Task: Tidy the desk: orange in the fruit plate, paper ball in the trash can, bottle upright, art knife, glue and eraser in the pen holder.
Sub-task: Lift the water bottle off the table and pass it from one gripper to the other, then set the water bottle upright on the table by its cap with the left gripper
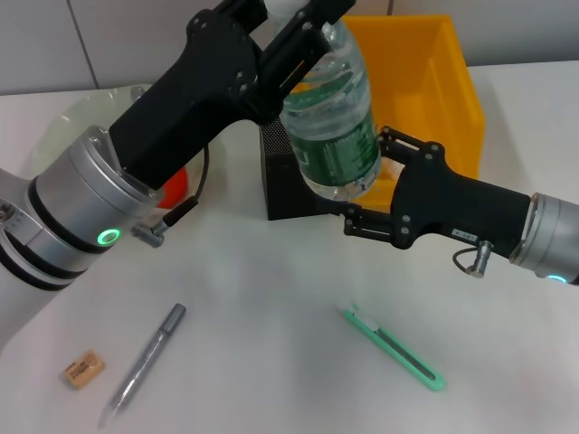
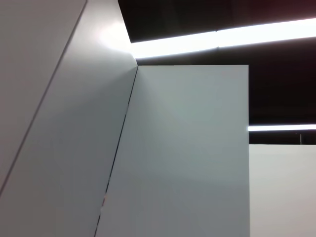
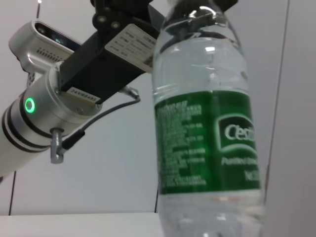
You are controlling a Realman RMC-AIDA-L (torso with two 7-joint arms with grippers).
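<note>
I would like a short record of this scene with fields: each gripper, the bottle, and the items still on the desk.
left gripper: at the bottle's top, fingers hidden
right gripper: open around the bottle's lower part
bottle: upright, in front of the black pen holder
eraser: on the desk, near left
pen: lying beside the eraser
art knife: green, lying on the desk, near right
yellow bin: behind the bottle
</note>
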